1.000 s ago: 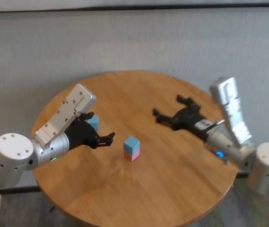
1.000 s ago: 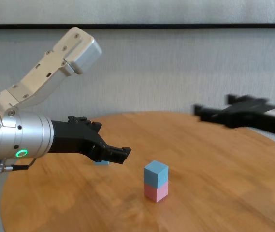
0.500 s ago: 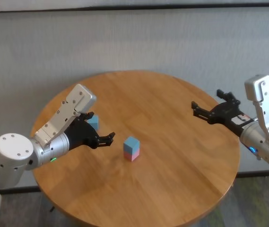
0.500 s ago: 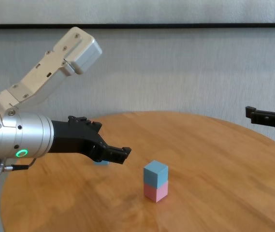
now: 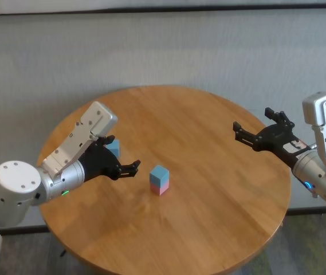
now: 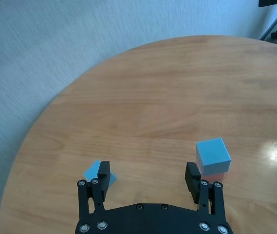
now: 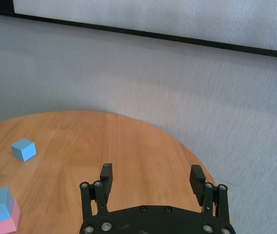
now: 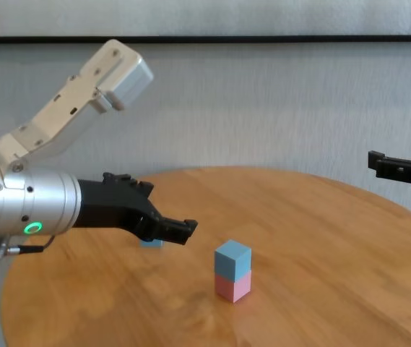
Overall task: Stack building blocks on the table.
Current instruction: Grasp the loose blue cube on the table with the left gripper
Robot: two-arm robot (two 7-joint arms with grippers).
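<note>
**Two blocks stacked, one loose**

We see a blue block [image 5: 159, 172] sitting on the pink block [image 5: 160, 187] mid-table [image 5: 208, 229]. Another blue block [image 5: 113, 148] lies beside our left gripper [image 5: 125, 167], jaws spread, empty. Our right gripper [image 5: 256, 127] hovers at the table's right edge, spread, empty.

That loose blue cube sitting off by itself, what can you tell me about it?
The lone blue cube is a small, plain, matte light-blue block with crisp edges and no markings. It rests flat on the wooden table, turned so a corner faces the robot's left arm. Nothing touches it. It sits apart from the two-block stack, toward the table's left side. From the head view the open left gripper hangs in front and partly hides it.
</note>
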